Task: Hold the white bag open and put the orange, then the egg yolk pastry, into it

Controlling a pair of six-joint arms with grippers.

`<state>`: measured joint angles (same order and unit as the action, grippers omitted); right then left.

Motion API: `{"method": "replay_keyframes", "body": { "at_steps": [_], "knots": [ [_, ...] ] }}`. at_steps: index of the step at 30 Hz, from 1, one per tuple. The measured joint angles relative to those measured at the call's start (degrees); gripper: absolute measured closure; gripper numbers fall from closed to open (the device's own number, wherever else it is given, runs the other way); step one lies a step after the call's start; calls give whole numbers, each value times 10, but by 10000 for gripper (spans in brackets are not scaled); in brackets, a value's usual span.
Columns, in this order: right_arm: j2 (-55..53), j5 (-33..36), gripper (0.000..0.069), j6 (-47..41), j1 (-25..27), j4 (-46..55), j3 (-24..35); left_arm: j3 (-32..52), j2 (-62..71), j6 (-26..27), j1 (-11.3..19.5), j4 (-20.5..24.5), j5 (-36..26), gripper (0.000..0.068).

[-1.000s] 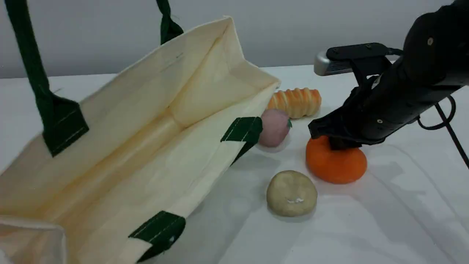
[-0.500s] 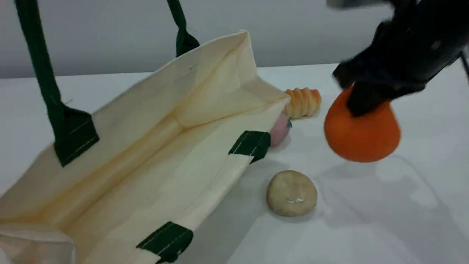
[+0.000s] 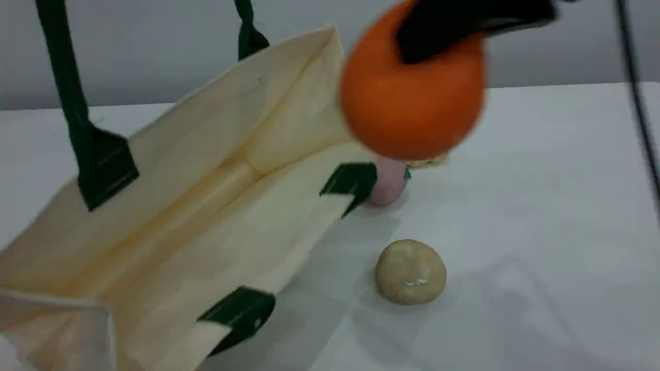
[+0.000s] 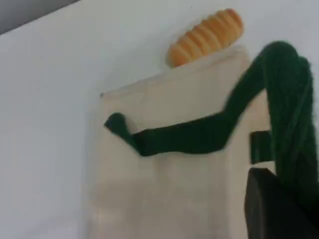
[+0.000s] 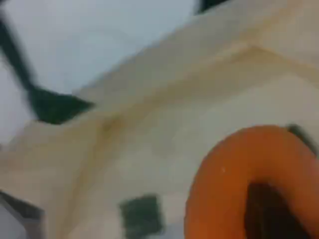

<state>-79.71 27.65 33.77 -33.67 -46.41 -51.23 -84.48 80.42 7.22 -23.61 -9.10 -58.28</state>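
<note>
The white bag [image 3: 216,206] stands open on the left of the scene view, its mouth held up by a dark green handle [image 3: 62,77] that runs off the top edge. In the left wrist view my left gripper [image 4: 279,209] is shut on the green handle [image 4: 291,114] above the bag [image 4: 164,189]. The orange [image 3: 412,103] hangs in the air beside the bag's right end, blurred, with my right gripper [image 3: 438,36] shut on its top. The right wrist view shows the orange [image 5: 234,174] over the bag's inside [image 5: 164,129]. The egg yolk pastry [image 3: 411,271] lies on the table.
A pink fruit [image 3: 390,180] sits against the bag's right corner. A striped bread roll [image 4: 207,37] lies behind the bag and is almost hidden by the orange in the scene view. A black cable [image 3: 639,103] hangs at the right.
My right gripper has lifted the orange off the table and carried it up and left to the bag's right end. The bag has shifted slightly. The pastry has not moved.
</note>
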Motion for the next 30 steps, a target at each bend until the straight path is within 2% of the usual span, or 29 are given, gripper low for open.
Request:
{"method": "replay_keyframes", "body": {
  "at_steps": [4,10,13,19,24,30],
  "knots": [
    [-21,-56,648,17,-61,-49,0,-30,-1,0,0,-13,-8,603],
    [-61,-144,648,18,-128,-82,-1,-32,-1,0,0,-14,-25,603],
    [-86,-182,648,29,-145,-90,-1,-32,-1,0,0,-14,-25,603],
    [-125,-243,648,30,-145,-106,-2,-31,-1,0,0,-15,-25,603],
    [-151,-256,648,30,-145,-110,-23,-31,-1,0,0,-16,-25,603],
    [-201,-207,648,30,-145,-108,-79,-31,-1,0,0,-16,-22,603]
  ]
}}
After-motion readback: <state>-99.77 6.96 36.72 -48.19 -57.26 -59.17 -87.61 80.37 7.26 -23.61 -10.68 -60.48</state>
